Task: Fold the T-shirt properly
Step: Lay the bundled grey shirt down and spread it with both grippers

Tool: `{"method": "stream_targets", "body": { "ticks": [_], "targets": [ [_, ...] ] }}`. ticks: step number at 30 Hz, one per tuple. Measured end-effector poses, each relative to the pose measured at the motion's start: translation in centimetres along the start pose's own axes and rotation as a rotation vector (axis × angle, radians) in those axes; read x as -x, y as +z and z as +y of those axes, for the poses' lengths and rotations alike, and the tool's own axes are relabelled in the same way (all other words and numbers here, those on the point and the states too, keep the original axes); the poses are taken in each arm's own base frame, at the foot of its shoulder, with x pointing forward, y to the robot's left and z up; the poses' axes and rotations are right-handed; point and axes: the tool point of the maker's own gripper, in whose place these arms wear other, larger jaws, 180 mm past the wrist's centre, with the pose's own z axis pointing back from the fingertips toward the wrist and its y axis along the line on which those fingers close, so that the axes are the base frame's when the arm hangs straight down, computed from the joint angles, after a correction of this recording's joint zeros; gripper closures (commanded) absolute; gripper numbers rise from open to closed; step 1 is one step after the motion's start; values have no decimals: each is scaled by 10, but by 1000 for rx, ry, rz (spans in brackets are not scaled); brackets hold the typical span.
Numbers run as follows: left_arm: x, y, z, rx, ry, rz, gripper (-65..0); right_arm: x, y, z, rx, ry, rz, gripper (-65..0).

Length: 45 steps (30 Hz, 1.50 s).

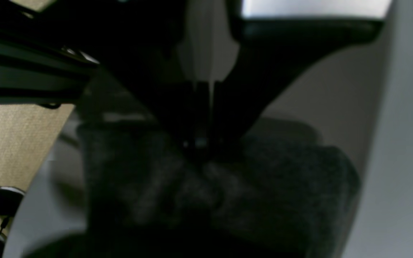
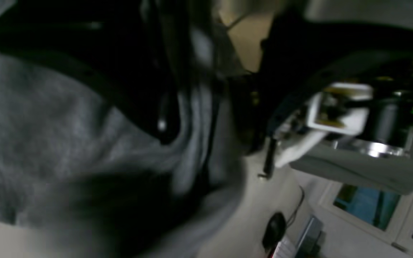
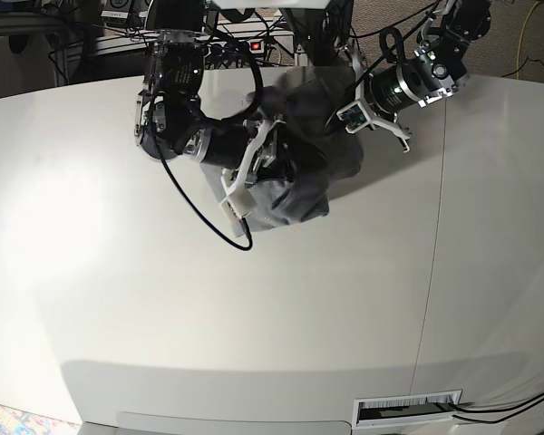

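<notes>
Sharp, evenly lit base view; both wrist views dim and blurred.

In the base view the white table (image 3: 118, 299) is bright, with a soft glare patch at left and a grey shadow band along its near edge; focus is crisp and the table's edges curve from lens distortion. The left wrist view is very dark and out of focus, the T-shirt (image 1: 271, 186) a murky mass, with pale light at the left, right and top. The right wrist view is smeared by motion blur, the black foreground parts near silhouette, a small glint on metal at right.
</notes>
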Motion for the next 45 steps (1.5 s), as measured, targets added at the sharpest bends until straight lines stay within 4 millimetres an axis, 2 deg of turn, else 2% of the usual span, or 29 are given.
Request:
{"method": "stream_targets", "body": {
  "ticks": [6,10,14,18,24,30,34,37,40,43,45],
  "targets": [
    [0,0,0,0,0,0,0,-1,0,2,-9,-2,-8,-237],
    [0,0,0,-1,-1,1,0,-13,1,14,-77,-15,-66,-237],
    [5,0,6,-35,-83,30,0,-24,2,22,-123,-16,-108,-237],
    [14,4,29,-156,-150,103,0,-29,2,20,-118,-1,-111,-236],
    [27,22,63,-336,-255,273,0,-37,0,-2,0,79,-46,-236],
    [0,46,94,-540,-363,270,0,-44,1,-20,93,131,-10,-236],
    [-18,66,108,-639,-339,253,0,-49,4,-36,186,170,-5,-236],
    [-37,72,99,-608,-255,186,0,-60,9,-52,274,221,-8,-214],
    [-59,67,67,-468,-110,47,0,-81,17,-65,347,289,-16,-127],
    [-68,62,37,-335,15,-45,0,-96,25,-75,410,339,-13,-35],
    [-66,60,26,-286,50,-51,0,-101,29,-83,456,363,-12,-13]
  ]
}}
